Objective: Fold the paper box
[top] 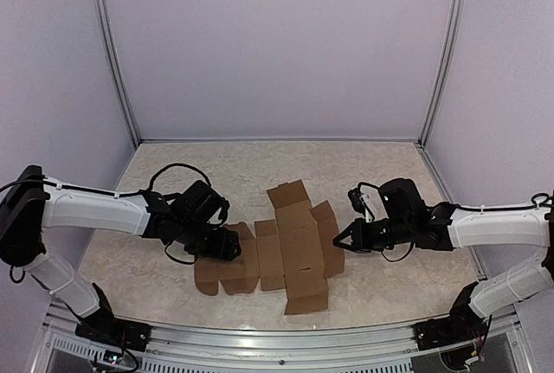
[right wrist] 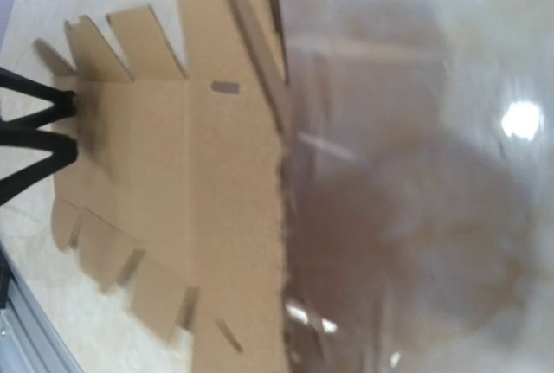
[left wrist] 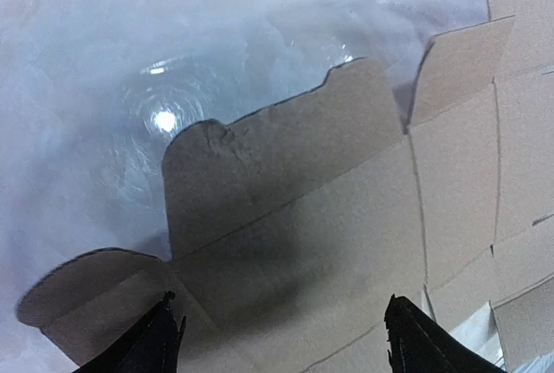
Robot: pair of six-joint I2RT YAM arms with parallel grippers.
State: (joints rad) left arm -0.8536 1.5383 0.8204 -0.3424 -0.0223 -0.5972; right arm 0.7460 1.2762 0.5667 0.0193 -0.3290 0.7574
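Note:
The paper box (top: 294, 243) is a flat brown die-cut sheet with flaps and slots, lying mid-table. My left gripper (top: 232, 247) hovers over the sheet's left panels. In the left wrist view it (left wrist: 281, 343) is open, its black fingertips (left wrist: 164, 343) wide apart above the cardboard (left wrist: 329, 217), with nothing between them. My right gripper (top: 338, 239) is shut on the edge of the sheet's right flap. The right wrist view is blurred. There the cardboard (right wrist: 173, 174) edge runs down to the bottom centre, and my own fingers cannot be made out.
Pale walls and metal posts (top: 117, 70) close in the marbled tabletop (top: 216, 165) at the back and sides. A metal rail (top: 286, 338) runs along the near edge between the arm bases. The left arm's fingers (right wrist: 35, 131) show at the left of the right wrist view.

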